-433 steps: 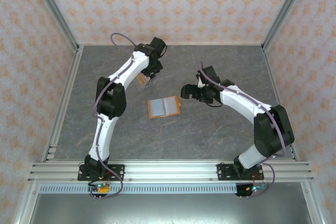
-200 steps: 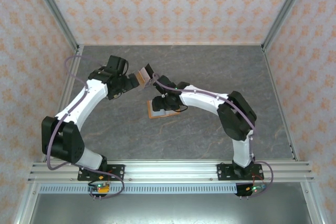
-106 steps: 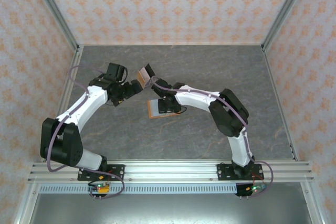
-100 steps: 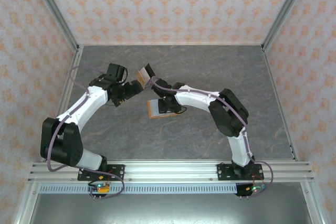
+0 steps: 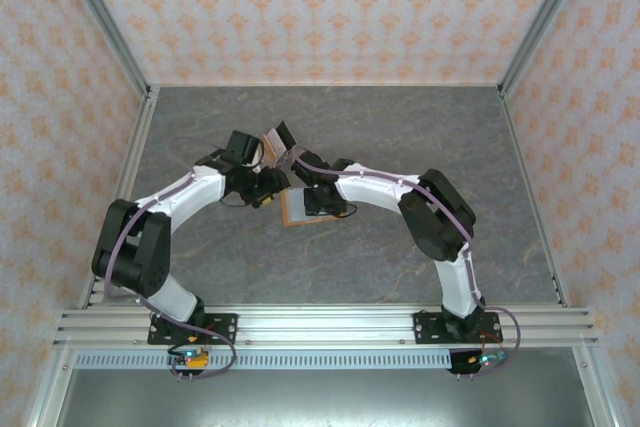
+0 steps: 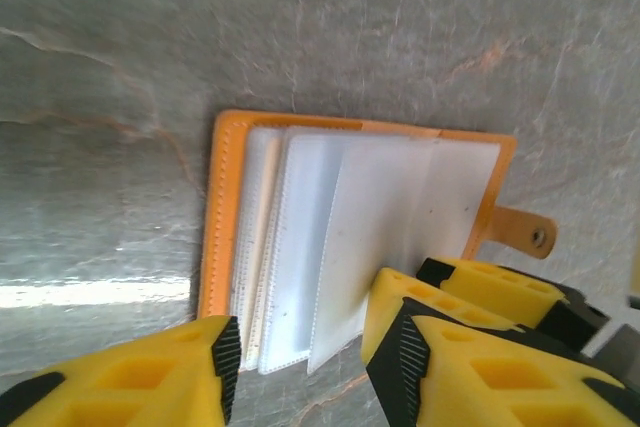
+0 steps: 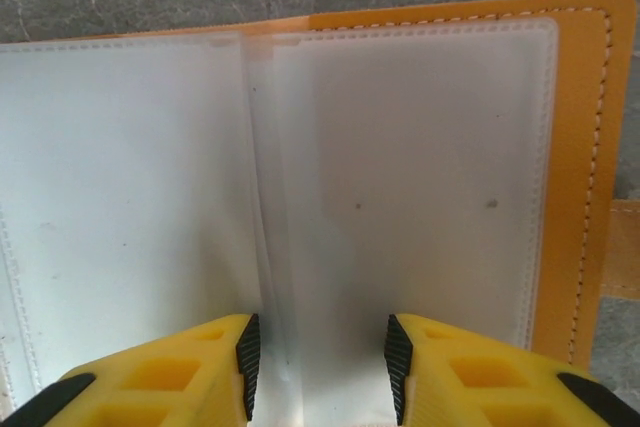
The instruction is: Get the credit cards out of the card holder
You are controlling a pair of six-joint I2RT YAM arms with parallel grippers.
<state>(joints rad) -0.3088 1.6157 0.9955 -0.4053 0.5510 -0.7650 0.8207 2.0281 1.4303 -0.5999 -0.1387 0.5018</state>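
Grey marbled table, orange-patterned walls on three sides. The card holder lies open and flat near the middle of the table, clear sleeves facing up. In both wrist views the sleeves look empty to me. The right gripper sits over the holder, jaws parted with nothing between them. In its own view the fingers straddle the fold, which I judge is there to pin the holder down. The left gripper is at the holder's left edge, jaws also apart. Its wrist view shows them bracketing the loose sleeve edges, probably to leaf through them and check for a remaining card. A brown card lies on the table just beyond the holder, with something dark beside it, maybe a black card; too small to tell. Against half a second ago: the left gripper was standing off to the left and has now come in to the holder, while the right has hardly shifted.
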